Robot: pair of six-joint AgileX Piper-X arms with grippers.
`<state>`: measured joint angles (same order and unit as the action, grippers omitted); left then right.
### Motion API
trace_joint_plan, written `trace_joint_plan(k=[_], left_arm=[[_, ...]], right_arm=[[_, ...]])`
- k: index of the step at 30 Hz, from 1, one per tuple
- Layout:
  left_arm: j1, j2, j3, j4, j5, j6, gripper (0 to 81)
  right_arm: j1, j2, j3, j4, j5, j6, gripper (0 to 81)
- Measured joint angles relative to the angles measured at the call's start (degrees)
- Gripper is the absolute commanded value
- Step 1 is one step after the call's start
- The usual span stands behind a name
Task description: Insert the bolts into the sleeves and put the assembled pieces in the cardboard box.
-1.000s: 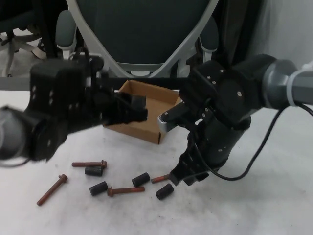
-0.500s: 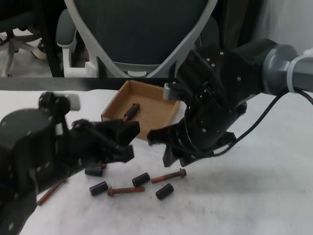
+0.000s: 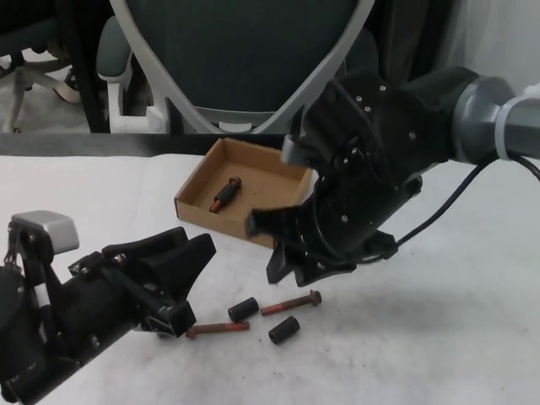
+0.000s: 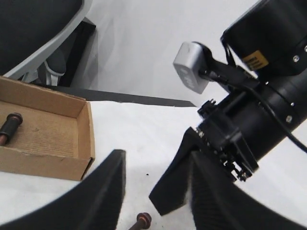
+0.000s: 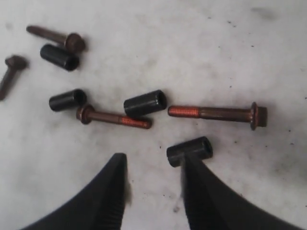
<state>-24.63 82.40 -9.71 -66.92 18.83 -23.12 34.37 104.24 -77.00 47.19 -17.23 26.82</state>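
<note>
The cardboard box (image 3: 278,179) sits at the back of the bench with one assembled bolt and sleeve (image 3: 224,193) lying in it. Two rusty bolts (image 3: 291,302) and two black sleeves (image 3: 243,309) lie loose in front. My right gripper (image 3: 280,246) hangs open above them; its wrist view has a sleeve (image 5: 189,149) at one fingertip, a long bolt (image 5: 218,114) and another sleeve (image 5: 145,103) beyond. My left gripper (image 3: 186,283) is at the front left, open and holding nothing. From the left wrist I see the box (image 4: 88,134) and the right arm.
More bolts (image 5: 55,36) and sleeves (image 5: 60,56) lie scattered on the white bench farther out from the right gripper. An office chair (image 3: 245,59) stands behind the bench. The two grippers are close together above the loose parts.
My left arm has drawn back from over the box to the front left, uncovering the assembled piece inside. My right gripper has risen from the loose parts and swung left.
</note>
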Motion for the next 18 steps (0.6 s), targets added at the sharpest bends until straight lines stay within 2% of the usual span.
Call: trace_joint_plan(k=[1,3,7,10,11,14,15,18], left_arm=[[0.0,0.0,0.2,-0.8,0.0,-0.1,39.8],[0.0,0.0,0.3,-1.4,-0.1,0.0,39.8],[0.0,0.0,0.3,-2.1,-0.5,0.0,39.8],[0.0,0.0,0.3,-2.1,-0.4,0.0,39.8],[0.0,0.0,0.3,-2.1,-0.4,0.0,39.8],[0.0,0.0,0.3,-2.1,-0.4,0.0,39.8],[0.0,0.0,0.3,-2.1,-0.4,0.0,39.8],[0.0,0.0,0.3,-2.1,-0.4,0.0,39.8]], right_arm=[[0.0,0.0,0.0,0.1,0.0,0.0,35.7],[0.7,0.0,0.0,1.3,-0.3,-5.5,35.7],[3.1,0.0,0.0,4.4,-0.4,-23.3,35.7],[4.2,0.0,0.0,7.0,2.9,-35.6,35.7],[4.3,0.0,0.0,7.3,3.2,-35.6,35.7],[5.5,0.0,0.0,12.8,9.9,-47.5,35.7],[5.6,0.0,0.0,15.6,17.9,-58.7,35.7],[5.6,0.0,0.0,17.4,22.9,-68.1,35.7]])
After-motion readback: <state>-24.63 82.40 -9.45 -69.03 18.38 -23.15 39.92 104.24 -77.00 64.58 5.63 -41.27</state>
